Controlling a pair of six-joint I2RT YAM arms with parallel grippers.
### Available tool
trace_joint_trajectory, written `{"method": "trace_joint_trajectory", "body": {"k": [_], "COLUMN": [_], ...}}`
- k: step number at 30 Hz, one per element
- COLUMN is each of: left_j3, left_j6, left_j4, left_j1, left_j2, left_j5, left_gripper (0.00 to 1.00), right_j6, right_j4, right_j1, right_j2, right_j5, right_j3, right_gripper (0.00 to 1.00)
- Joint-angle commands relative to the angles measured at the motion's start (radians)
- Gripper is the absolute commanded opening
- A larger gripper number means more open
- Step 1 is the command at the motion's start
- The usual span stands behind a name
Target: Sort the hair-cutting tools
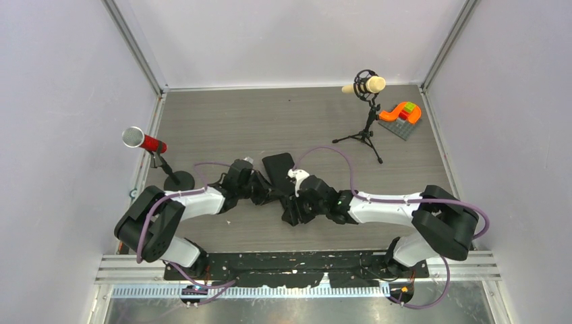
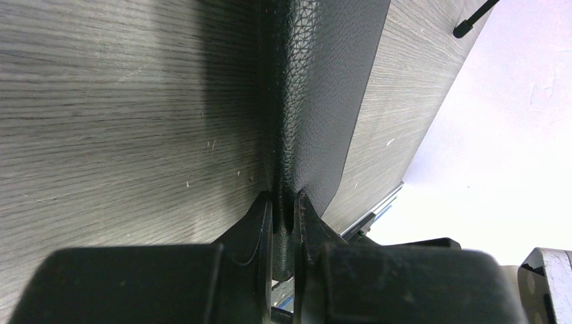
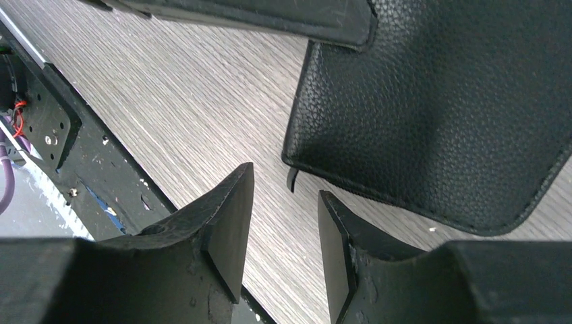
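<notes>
- Rail (image 1: 297,259) at the near edge carries both arm bases. The arms reach in and meet at mid-table.
- Right gripper (image 3: 283,226): jaws apart, nothing between them. It sits low over bare table (image 3: 202,101), just beside a rounded corner of the case (image 3: 438,115). Cannot tell whether the tips touch the wood.
- Small black tab (image 3: 291,179) sticks out at that corner. Too small to say what it is.
- A finger of the left gripper crosses the top of the right wrist view, at the case's edge and raised off the table.
- Left gripper (image 2: 283,209): jaws pressed together on a thin edge of the case, with the grained black skin pinched between the fingers. The pinched edge runs away from the jaws as a ridge.
- From above, the case lies mid-table between the two wrists, partly covered by them.
- Scissors and combs: not seen in any view, so cannot tell where they lie.
- Red mic (image 1: 152,143) stands on a round base near the left edge.
- Beige mic (image 1: 364,86) stands on a tripod, far right.
- Coloured blocks (image 1: 401,113) sit on a grey plate in the far right corner, just beside the tripod.
</notes>
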Motion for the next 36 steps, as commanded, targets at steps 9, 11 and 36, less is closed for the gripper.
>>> {"method": "trace_joint_trajectory", "body": {"k": [9,11,36], "left_j3": [-0.020,-0.024,-0.008], "left_j6": [-0.035,-0.037,0.223], "left_j4": [0.050,0.055,-0.123], "left_j1": [-0.015,-0.015,0.118], "left_j2": [-0.018,-0.016,0.030], "left_j5": [-0.064,-0.064,0.032], "left_gripper": [0.00,0.00,0.00], "right_j6": [0.034,0.038,-0.080], "right_j4": [0.004,-0.004,-0.328], "right_j1": [0.009,0.009,-0.241], "right_j2": [0.031,0.025,-0.174], "right_j5": [0.105,0.116,0.221], "right_j3": [0.069,0.067,-0.122], "right_gripper": [0.37,0.27,0.05]}}
